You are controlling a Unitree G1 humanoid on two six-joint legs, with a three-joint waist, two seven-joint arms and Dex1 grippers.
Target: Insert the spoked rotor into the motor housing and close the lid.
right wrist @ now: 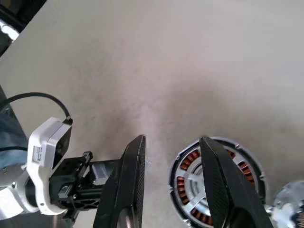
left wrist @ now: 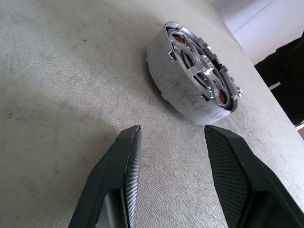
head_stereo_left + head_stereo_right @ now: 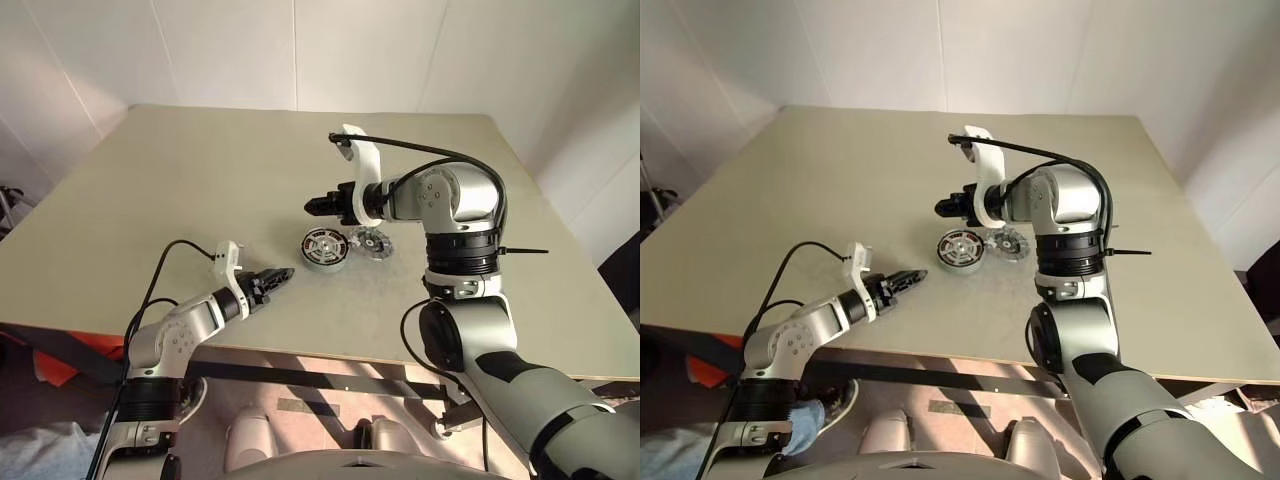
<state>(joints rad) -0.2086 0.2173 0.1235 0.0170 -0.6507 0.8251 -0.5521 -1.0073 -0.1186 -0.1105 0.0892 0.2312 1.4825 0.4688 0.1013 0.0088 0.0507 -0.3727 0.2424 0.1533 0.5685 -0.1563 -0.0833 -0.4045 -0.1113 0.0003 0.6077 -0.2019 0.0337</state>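
Motor housing (image 3: 324,248) lies flat on the beige counter (image 3: 200,180), open face up; copper-orange coils ring a silver spoked centre piece. In the left wrist view the housing (image 2: 192,80) shows its plain grey side wall and a silver spoked part seated inside, coils visible between the spokes. Cannot tell whether that seated part is the rotor.

Just to the right of the housing, almost touching it, lies a smaller silver disc with a dark centre (image 3: 371,242); too small to tell which part it is. Its edge shows beside the housing (image 1: 216,185) in the right wrist view.

Right claw (image 3: 318,205) hangs in the air above and slightly beyond the housing, pointing to the robot's left. Its fingers (image 1: 128,180) stand apart with counter and part of the housing showing between them; nothing held. One finger crosses in front of the housing in the right wrist view.

Left claw (image 3: 277,277) sits low over the counter, on the near left of the housing and aimed at it, a little short of touching. Its fingers (image 2: 121,175) are parted about halfway, empty, counter between them.
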